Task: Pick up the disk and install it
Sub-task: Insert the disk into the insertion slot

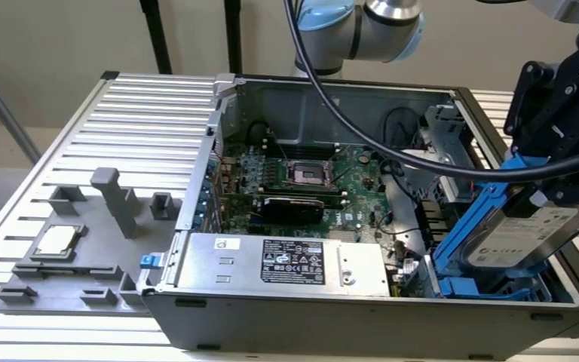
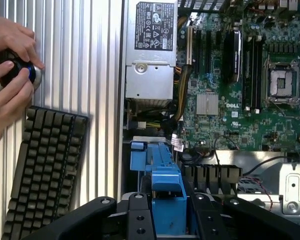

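**Hidden or cut off**
- The gripper (image 1: 553,187) is cut by the frame edge at two o'clock in the exterior view. The arm (image 1: 362,29) is cut at twelve.
- The upper end of the disk (image 1: 527,230) is covered by the black fingers (image 1: 561,128).
- The disk's lower end is lost among the blue plastic of the drive bay (image 1: 463,287). Whether it is seated cannot be told.
- The print on the white label cannot be read.

**Pincer**
- The fingers are clamped on the blue-framed disk from both sides.
- The disk is held tilted at four o'clock in the exterior view, inside the end of the open case (image 1: 370,324) toward the exterior view's right, over the bay.

**Containers**
- A motherboard (image 1: 300,177) is laid at the centre of the case.
- A silver power supply (image 1: 289,264) is set along the case wall at six o'clock.
- A black cable (image 1: 390,147) is draped across the case from twelve toward three.
- Outside the case, at nine o'clock, a small square chip (image 1: 58,237) is held in a grey tray (image 1: 34,253) on the ribbed table (image 1: 148,98).

**Between views**
- In the wrist view the disk's blue edge (image 2: 168,197) is seen end-on in the gripper (image 2: 170,222), with a black finger (image 2: 140,222) on either side of it.
- The power supply (image 2: 150,50) and motherboard (image 2: 240,90) are seen from above.
- The wrist view adds a person's hands (image 2: 10,85) closed round a black-and-blue knob (image 2: 20,70).
- A dark keyboard (image 2: 45,165) lies just beside the hands on the table (image 2: 95,60), outside the case wall.
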Controlling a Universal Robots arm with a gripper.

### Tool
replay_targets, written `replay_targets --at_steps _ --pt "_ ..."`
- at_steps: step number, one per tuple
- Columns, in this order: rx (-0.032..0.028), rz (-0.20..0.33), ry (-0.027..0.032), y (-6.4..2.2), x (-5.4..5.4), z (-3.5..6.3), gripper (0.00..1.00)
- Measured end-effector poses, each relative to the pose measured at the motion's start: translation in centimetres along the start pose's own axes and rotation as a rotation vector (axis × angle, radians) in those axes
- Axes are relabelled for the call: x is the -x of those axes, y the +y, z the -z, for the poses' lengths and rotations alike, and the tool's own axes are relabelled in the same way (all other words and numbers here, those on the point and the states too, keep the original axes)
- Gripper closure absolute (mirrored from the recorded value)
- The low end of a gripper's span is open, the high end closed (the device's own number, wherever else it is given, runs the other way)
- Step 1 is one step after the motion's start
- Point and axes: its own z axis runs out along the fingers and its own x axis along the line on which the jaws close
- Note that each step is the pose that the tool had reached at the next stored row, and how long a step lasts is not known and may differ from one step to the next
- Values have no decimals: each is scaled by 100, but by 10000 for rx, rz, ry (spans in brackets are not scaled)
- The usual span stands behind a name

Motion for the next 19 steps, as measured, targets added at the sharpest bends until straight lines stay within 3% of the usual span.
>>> replay_targets --at_steps 19 --pt "-1 -7 -2 -15 5 -58 67"
